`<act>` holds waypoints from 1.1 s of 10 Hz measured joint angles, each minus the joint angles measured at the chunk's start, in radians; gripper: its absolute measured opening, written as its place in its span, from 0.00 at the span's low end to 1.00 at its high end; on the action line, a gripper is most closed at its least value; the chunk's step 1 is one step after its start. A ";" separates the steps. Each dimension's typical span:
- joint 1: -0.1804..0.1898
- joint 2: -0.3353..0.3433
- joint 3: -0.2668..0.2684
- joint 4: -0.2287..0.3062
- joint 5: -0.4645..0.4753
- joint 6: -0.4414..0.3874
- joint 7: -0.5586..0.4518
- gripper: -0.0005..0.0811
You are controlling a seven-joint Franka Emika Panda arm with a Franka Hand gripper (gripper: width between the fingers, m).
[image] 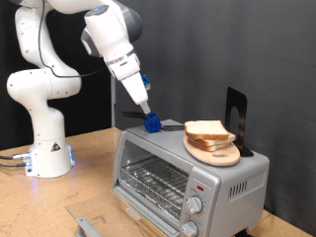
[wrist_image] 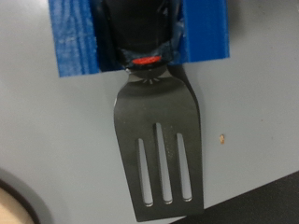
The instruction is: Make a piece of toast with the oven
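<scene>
The oven [image: 183, 178] sits at the tabletop's near right edge, door lowered, wire rack bare. The bread slices lie on a wooden plate [image: 215, 151] on its roof. Behind, the gripper [image: 151, 118] is open at a slotted spatula's blue handle block [image: 153, 123].

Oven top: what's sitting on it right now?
On the oven: bread slices stacked on a round wooden plate, a black stand behind, and the gripper with blue pads on a slotted spatula. The plate's centre is covered.

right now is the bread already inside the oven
No, the bread slices sit on the wooden plate on top of the oven, and the wire rack behind the glass is bare.
</scene>
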 joint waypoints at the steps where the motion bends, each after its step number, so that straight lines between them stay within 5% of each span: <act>1: 0.000 0.011 0.009 -0.003 0.004 0.013 0.000 0.84; 11: 0.012 0.098 0.068 -0.009 0.036 0.120 -0.033 0.84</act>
